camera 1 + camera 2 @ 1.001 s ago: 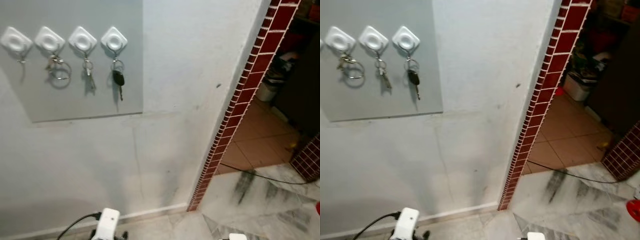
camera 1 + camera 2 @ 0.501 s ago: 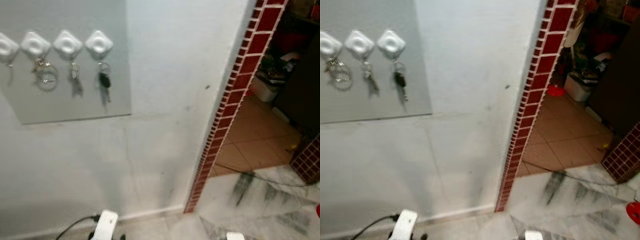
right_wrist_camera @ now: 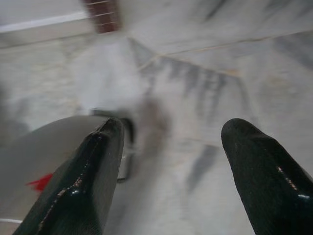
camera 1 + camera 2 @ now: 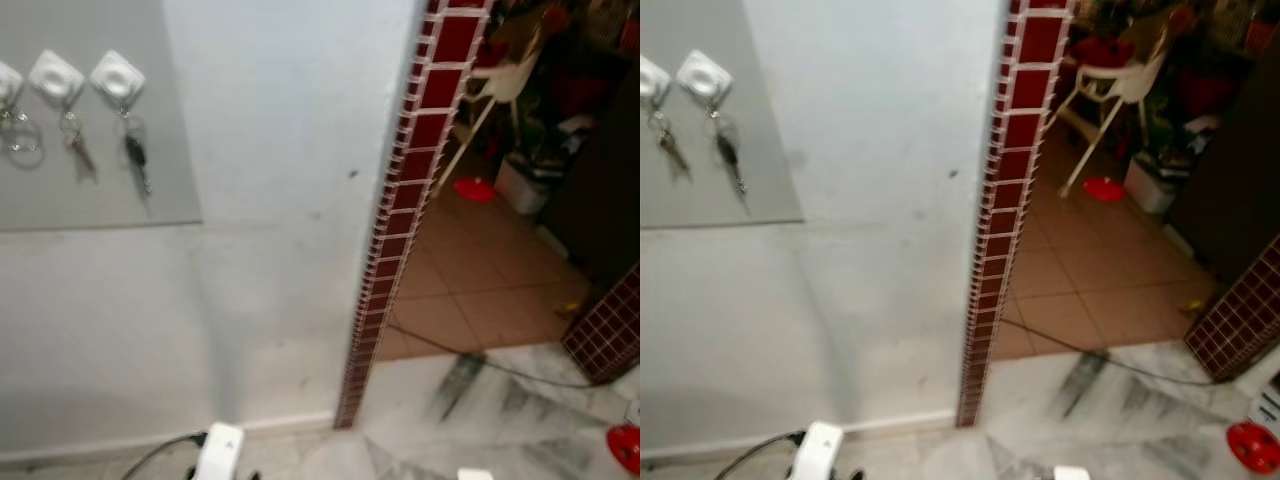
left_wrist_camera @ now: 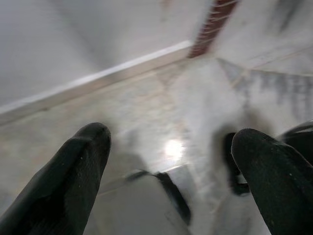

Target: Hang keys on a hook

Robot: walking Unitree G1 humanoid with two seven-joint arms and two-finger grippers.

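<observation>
White plaster wall [image 4: 280,200] ahead, grey panel [image 4: 90,190] mounted at its upper left. Panel carries white diamond-shaped hooks [image 4: 117,76] in a row; a black-headed key [image 4: 134,152] hangs from the rightmost one, a smaller key [image 4: 76,145] from the next, a key ring [image 4: 18,135] further left at the frame edge. Dark red tile strip [image 4: 395,210] runs down the wall corner. Beyond it: terracotta tiled floor [image 4: 480,280], white plastic chair [image 4: 1110,85], a black cable [image 4: 470,355] crossing onto the marble floor [image 4: 500,420].

Left gripper [image 5: 168,171] hangs low over the marble near the skirting, fingers spread wide, nothing between them. Right gripper [image 3: 171,166] same: pointed at the floor, jaws wide apart, empty. Wrist views are blurred.
</observation>
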